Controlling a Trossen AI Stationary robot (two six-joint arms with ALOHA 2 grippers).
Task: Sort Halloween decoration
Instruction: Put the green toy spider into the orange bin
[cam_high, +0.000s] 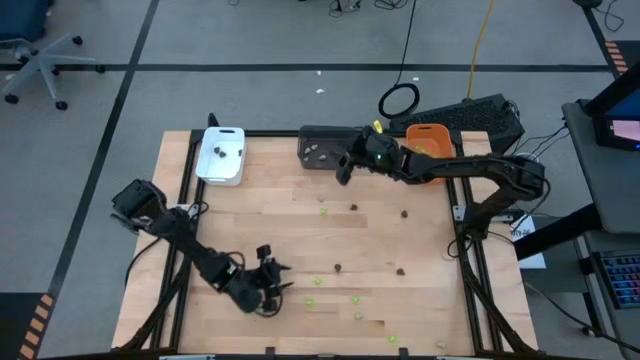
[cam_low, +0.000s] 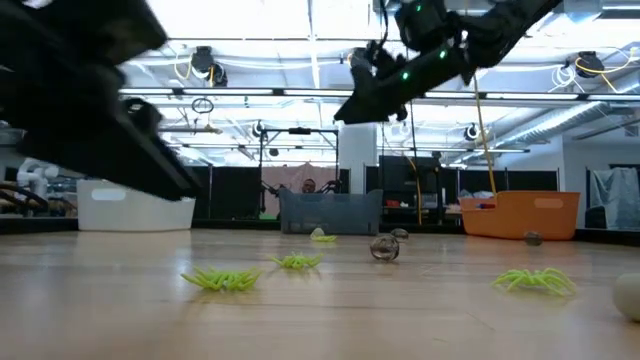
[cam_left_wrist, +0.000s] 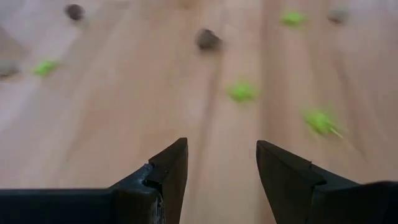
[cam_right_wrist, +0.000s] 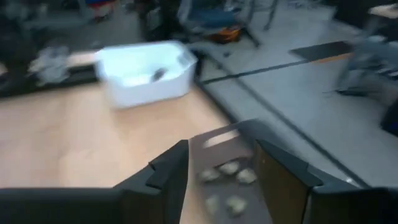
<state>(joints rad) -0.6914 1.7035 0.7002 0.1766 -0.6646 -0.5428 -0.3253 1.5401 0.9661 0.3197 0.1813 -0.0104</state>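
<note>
Halloween decoration pieces lie scattered on the wooden table: lime green ones, dark ones and a pale one. My left gripper hovers low near the table's front edge, left of centre. It is open, with bare wood between its fingers and the pieces lying ahead of it. My right gripper is open and raised over the dark grey tray at the far edge. Several pale pieces lie in that tray below its fingers.
A white tray stands at the far left with a few dark pieces in it. An orange tray stands at the far right, partly under my right arm. A black frame edges the table.
</note>
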